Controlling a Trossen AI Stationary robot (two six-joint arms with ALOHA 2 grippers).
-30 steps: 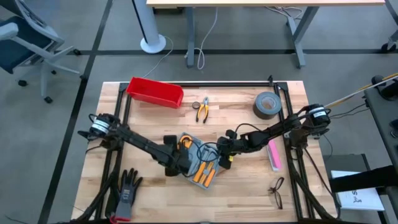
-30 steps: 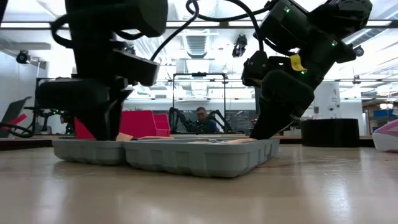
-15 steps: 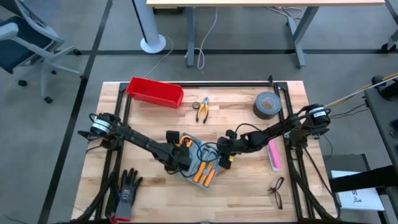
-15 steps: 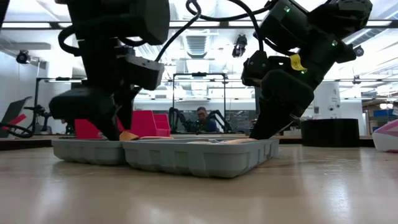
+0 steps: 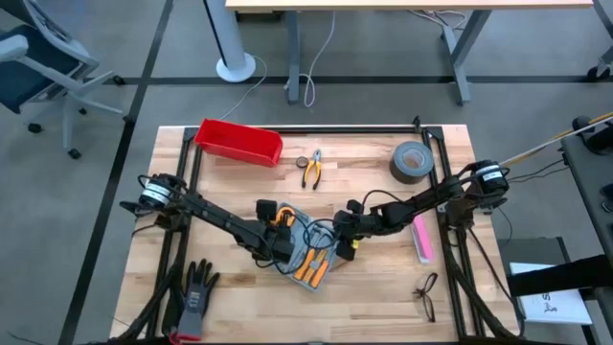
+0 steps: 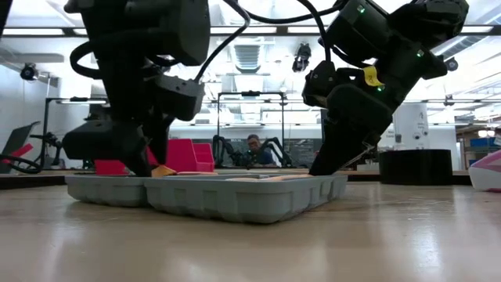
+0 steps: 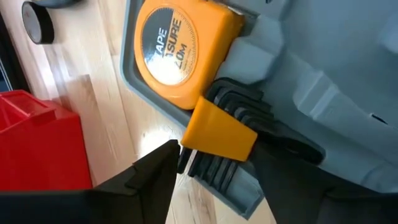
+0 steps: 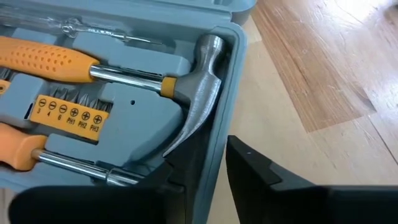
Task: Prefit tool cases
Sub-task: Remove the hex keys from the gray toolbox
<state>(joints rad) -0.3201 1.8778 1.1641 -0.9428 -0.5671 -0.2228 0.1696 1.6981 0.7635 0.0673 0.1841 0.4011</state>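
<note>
The tool case lay open on the worktop between the two hands. The left hand stood with its fingers parted around the orange hex-key holder, just beside the tape measure; whether it gripped I could not tell. The right hand straddled the case wall by the hammer, narrowly parted. Fitting looked under way; next, seat the holder squarely
</note>
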